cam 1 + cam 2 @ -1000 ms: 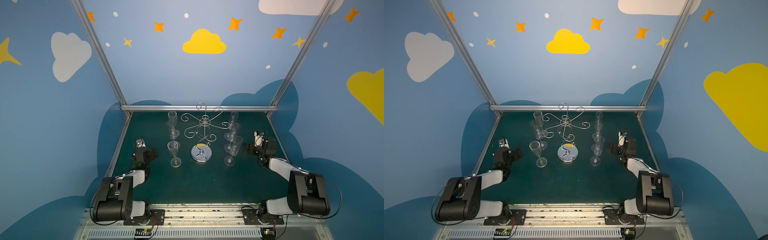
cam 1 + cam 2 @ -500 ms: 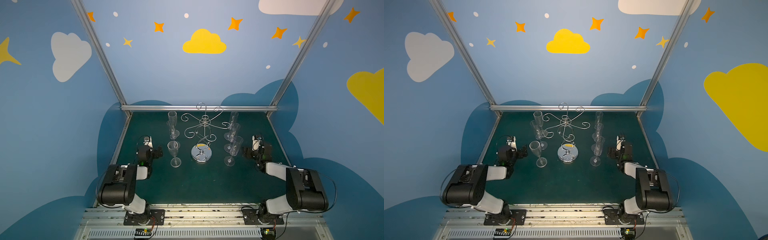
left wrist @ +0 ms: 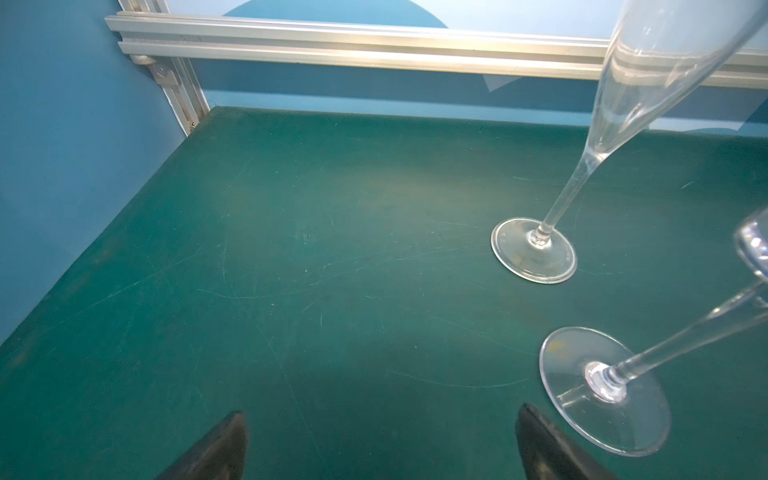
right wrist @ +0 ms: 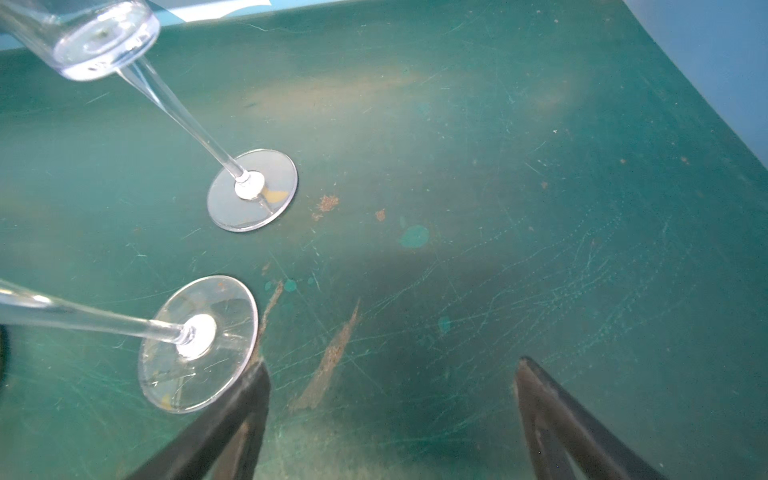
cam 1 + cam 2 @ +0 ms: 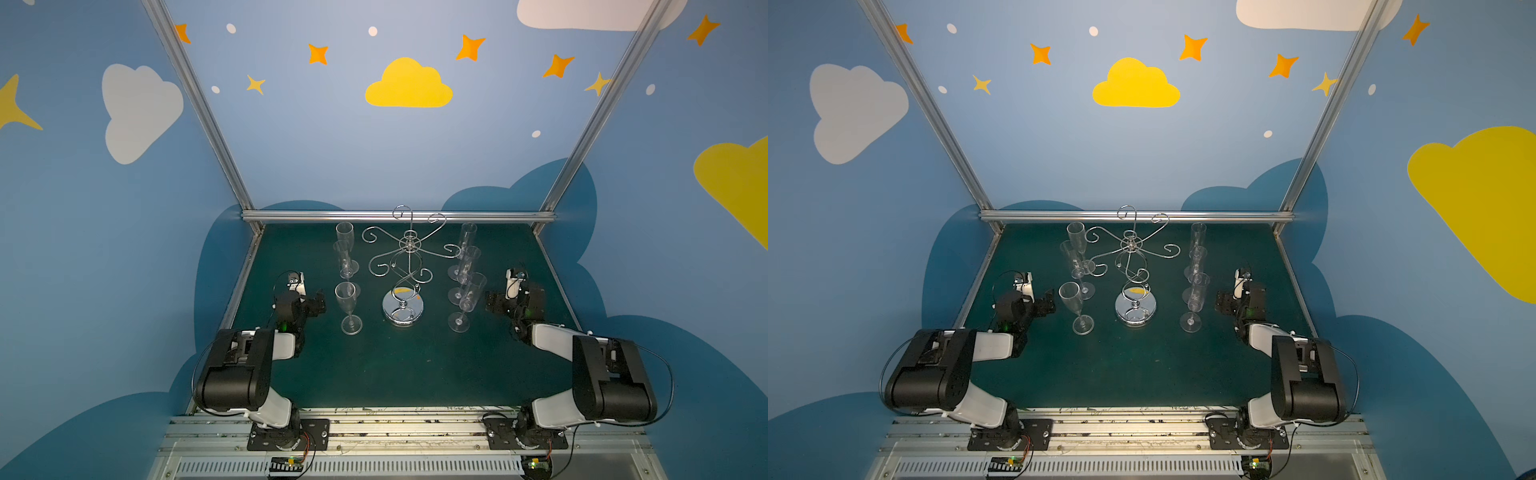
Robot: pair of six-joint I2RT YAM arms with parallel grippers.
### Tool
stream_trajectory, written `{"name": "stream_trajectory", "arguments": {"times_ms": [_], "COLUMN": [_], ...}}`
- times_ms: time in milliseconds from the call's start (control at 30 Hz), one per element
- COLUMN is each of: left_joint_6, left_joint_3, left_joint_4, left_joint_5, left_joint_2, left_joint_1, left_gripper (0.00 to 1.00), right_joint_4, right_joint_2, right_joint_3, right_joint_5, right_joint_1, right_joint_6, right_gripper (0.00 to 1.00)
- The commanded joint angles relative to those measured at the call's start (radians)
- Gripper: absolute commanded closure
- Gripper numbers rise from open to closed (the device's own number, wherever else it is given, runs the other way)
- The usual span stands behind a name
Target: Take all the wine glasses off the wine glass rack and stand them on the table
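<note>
Chrome wine glass rack point(image 5: 403, 311), seemingly untouched, between left pincer point(image 5: 318, 301) and right pincer point(image 5: 492, 303).

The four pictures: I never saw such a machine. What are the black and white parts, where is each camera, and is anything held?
Two black and white robot arms, the left arm and the right arm, stand at the near edge of a dark green table. Two pictures look down on everything; two come from cameras on the wrists. A shiny chrome wire rack stands in the middle, its hooks empty. Six clear stemmed glasses stand upright, three on each side. The left arm's fingers and the right arm's fingers are open and hold nothing.
</note>
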Motion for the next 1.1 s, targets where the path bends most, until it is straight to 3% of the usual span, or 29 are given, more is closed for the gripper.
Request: {"name": "stream_trajectory", "arguments": {"times_ms": [0, 1067], "left_joint_6": [0.013, 0.013], "left_joint_3": [-0.005, -0.004], "left_joint_4": [0.022, 0.022], "left_joint_5": [0.006, 0.005], "left_joint_2": [-0.011, -0.011], "left_joint_1": [-0.003, -0.002], "left_gripper": [0.01, 0.01], "right_joint_4": [0.008, 0.007], "right_joint_2": [-0.014, -0.014], "right_joint_3": [0.012, 0.012], "right_joint_5": [0.014, 0.010], "right_joint_1": [0.007, 0.005], "right_joint_6": [0.011, 0.012], "right_gripper": [0.09, 0.09]}}
